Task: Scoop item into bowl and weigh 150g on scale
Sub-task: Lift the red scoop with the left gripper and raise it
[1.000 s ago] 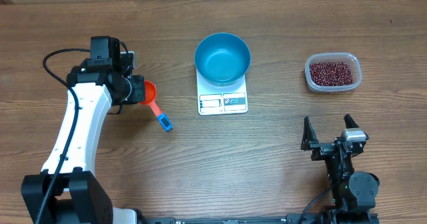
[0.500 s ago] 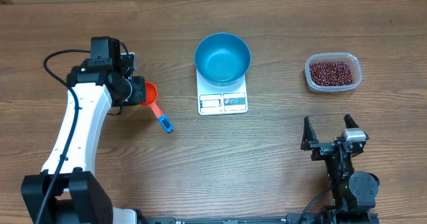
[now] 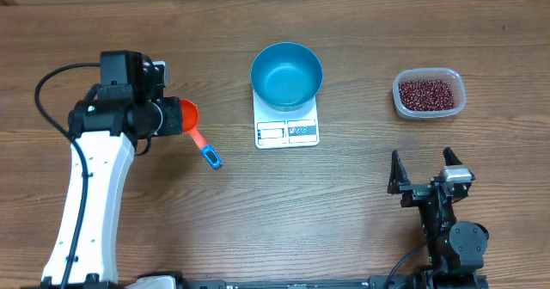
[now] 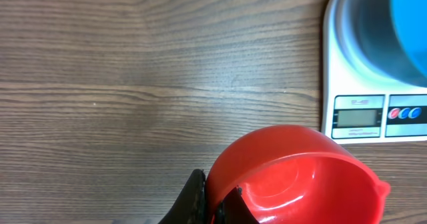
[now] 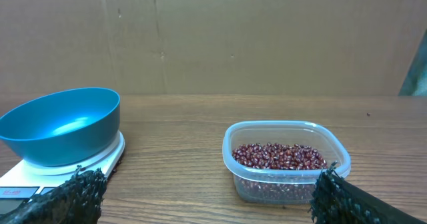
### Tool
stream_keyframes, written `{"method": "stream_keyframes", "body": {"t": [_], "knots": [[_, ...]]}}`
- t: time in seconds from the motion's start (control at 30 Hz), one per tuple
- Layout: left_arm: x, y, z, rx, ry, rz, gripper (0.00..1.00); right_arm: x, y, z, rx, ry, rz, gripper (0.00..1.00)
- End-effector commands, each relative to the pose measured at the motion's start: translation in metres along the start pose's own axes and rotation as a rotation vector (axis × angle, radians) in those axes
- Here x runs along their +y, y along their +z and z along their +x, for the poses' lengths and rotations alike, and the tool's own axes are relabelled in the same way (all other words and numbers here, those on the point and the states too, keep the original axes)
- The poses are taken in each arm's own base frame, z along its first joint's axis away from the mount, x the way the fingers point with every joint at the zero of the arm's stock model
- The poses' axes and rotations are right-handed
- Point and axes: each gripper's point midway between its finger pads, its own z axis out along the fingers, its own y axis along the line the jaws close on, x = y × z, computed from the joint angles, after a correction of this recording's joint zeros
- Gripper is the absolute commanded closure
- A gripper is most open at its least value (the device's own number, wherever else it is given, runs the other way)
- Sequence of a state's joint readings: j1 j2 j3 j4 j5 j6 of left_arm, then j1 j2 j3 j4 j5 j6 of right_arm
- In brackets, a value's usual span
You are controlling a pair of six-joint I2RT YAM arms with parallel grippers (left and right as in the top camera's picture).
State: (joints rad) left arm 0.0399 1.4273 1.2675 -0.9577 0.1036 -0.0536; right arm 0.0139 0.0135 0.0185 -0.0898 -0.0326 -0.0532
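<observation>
**Containers**
- Blue bowl [image 3: 287, 75]: sits on the platform of the white kitchen scale [image 3: 287, 132], mid-tabletop [image 3: 344, 212]. Holds nothing visible. Scale's display and buttons face the near edge; reading too small to tell.
- Clear plastic tub [image 3: 429, 94]: stands on the tabletop to the right of the scale, well apart from it. Holds the dark red-brown beans [image 3: 426, 92] in a loose heap, filled partway up.
- Red-orange scoop [image 3: 189, 115]: left of the scale, near it but apart. Cup empty in the left wrist view. Handle slants toward the near edge and ends in a blue tip [image 3: 211, 157].

**Arms**
- Left end effector [image 3: 165, 115]: reaches in from the left side, closed tight on the scoop, with fingers [image 4: 195, 199] pinching the wall of the cup.
- Right end effector [image 3: 422, 167]: low at the near right, spread wide and gripping nothing. Points toward tub and bowl, well short of both.
</observation>
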Motion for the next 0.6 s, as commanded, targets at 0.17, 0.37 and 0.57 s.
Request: {"method": "stream_keyframes", "body": {"t": [0.17,0.37,0.57], "knots": [[-0.011,-0.025,-0.001,-0.06,0.002,0.05,0.96,-0.002,0.0,0.001,-0.005,-0.004,0.011,0.0],[-0.016,-0.028,-0.002,-0.067,0.004,0.079,0.96,-0.002,0.0,0.001,-0.005,-0.004,0.011,0.0],[-0.016,-0.028,-0.002,-0.067,0.005,0.081,0.96,-0.002,0.0,0.001,-0.005,-0.004,0.011,0.0]]}}
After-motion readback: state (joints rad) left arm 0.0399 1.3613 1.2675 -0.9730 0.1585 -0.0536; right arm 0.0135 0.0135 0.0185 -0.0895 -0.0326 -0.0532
